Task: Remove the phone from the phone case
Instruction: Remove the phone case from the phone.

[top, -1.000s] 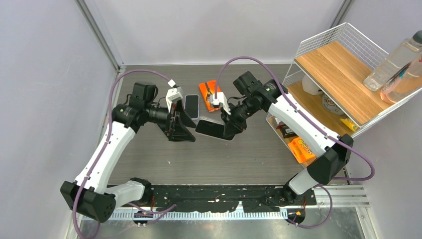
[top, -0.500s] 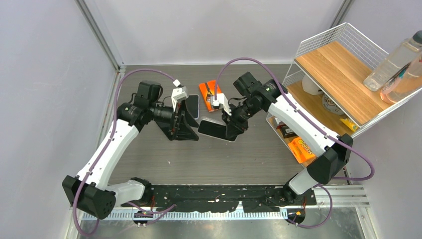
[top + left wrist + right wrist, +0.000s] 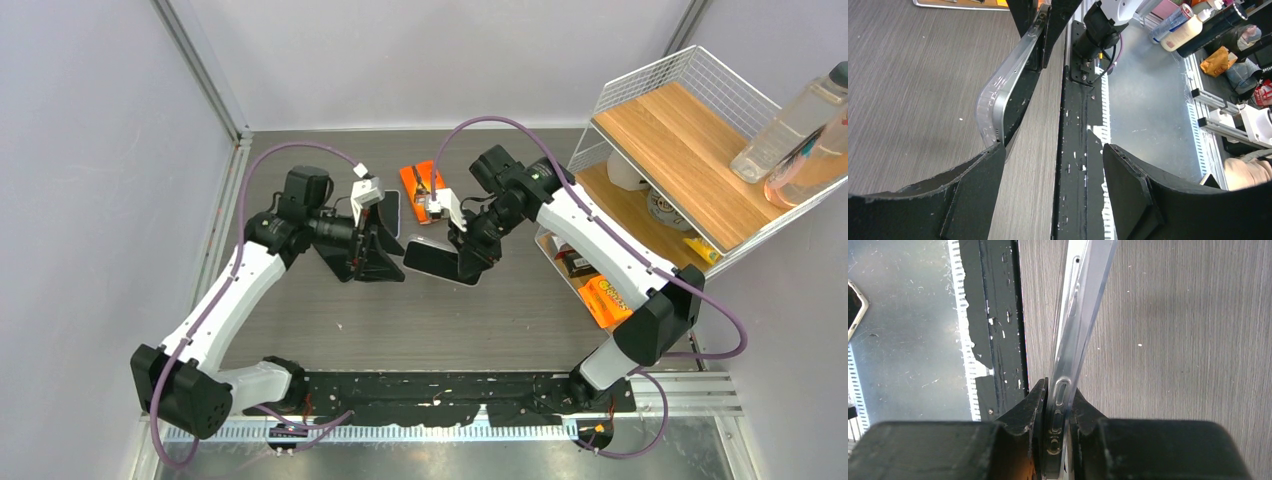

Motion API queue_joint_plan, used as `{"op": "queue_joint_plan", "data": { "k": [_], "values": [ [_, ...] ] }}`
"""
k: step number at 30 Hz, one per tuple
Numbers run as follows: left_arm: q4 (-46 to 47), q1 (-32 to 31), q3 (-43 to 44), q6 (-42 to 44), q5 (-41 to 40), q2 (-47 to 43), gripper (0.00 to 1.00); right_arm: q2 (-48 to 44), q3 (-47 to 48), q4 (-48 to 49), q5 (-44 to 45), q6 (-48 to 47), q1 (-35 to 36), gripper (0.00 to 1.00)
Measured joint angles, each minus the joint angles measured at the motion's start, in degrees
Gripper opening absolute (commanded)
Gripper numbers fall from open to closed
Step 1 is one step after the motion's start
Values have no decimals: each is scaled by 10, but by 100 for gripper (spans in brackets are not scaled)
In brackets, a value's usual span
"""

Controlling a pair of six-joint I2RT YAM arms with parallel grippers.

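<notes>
- Above the table [image 3: 430, 320], in the top view, the right gripper [image 3: 466, 262] holds the phone [image 3: 432, 257] off the surface, clamped on its right end. The left gripper [image 3: 390, 258] sits just beside the phone's free end, jaws spread.
- At the left wrist, the phone shows edge-on partly out of its clear case [image 3: 987, 100]. Its near corner touches one left finger [image 3: 979, 175], and the other finger stands well apart, holding nothing.
- At the right wrist, both fingers [image 3: 1020, 415] pinch the cased phone across its side buttons, with grey tabletop beyond.
</notes>
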Motion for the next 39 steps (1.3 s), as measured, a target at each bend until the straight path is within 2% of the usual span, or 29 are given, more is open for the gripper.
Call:
{"op": "queue_joint_plan", "data": {
  "k": [39],
  "values": [
    [167, -49, -58, -83, -83, 33, 81, 19, 12, -46, 36, -2, -16, 5]
  ]
}}
